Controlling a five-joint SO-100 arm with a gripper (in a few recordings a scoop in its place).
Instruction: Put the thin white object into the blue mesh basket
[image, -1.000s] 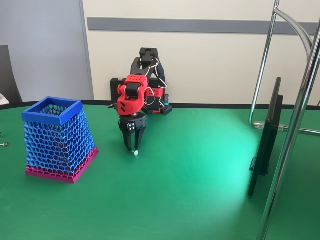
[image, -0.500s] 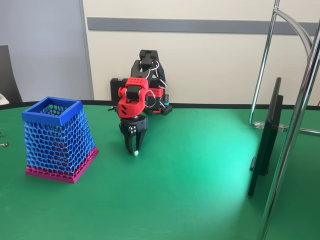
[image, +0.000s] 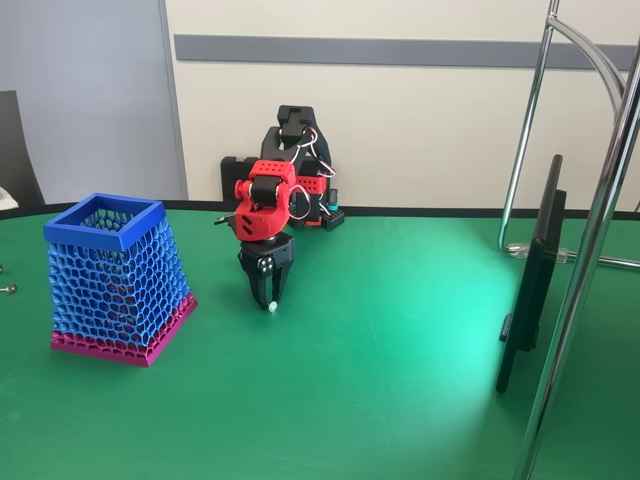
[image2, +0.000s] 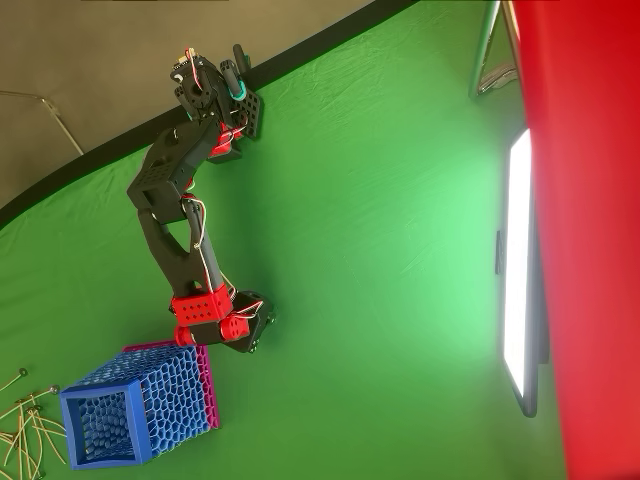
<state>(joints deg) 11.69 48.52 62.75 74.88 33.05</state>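
White bead (image: 270, 307) shows at the tips of my end effector (image: 268, 296), which points down at the green counter (image: 400, 350) with jaws narrowed on the strand. Strand itself too thin to make out above the bead. I judge it very light, springy and slippery, so a pinch near the bead end seems safest. Blue basket (image: 115, 275) stands to the left in the fixed view, apart from the arm.

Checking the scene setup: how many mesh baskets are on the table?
1. The blue honeycomb mesh basket with a magenta base stands on the green table, left of the gripper in the fixed view.
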